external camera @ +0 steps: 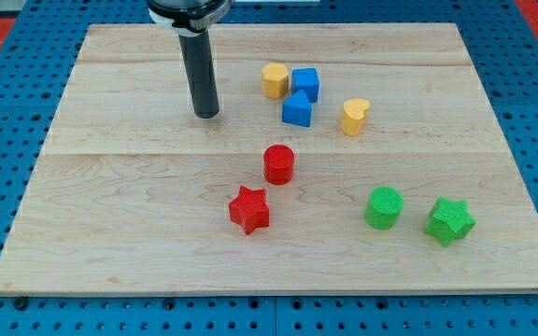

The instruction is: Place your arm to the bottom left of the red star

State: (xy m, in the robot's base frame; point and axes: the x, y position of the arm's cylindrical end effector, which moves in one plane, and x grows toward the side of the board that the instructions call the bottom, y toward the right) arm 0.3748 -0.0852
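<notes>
The red star (249, 209) lies on the wooden board (110, 205), a little below the board's middle. A red cylinder (278, 163) stands just above it and to its right. My rod comes down from the view's top, and my tip (206, 114) rests on the board well above the red star and slightly to its left. The tip touches no block.
A yellow hexagon (274, 80), a blue cube (306, 84), another blue block (297, 108) and a yellow heart (354, 116) cluster to the tip's right. A green cylinder (383, 207) and a green star (450, 220) sit at the lower right.
</notes>
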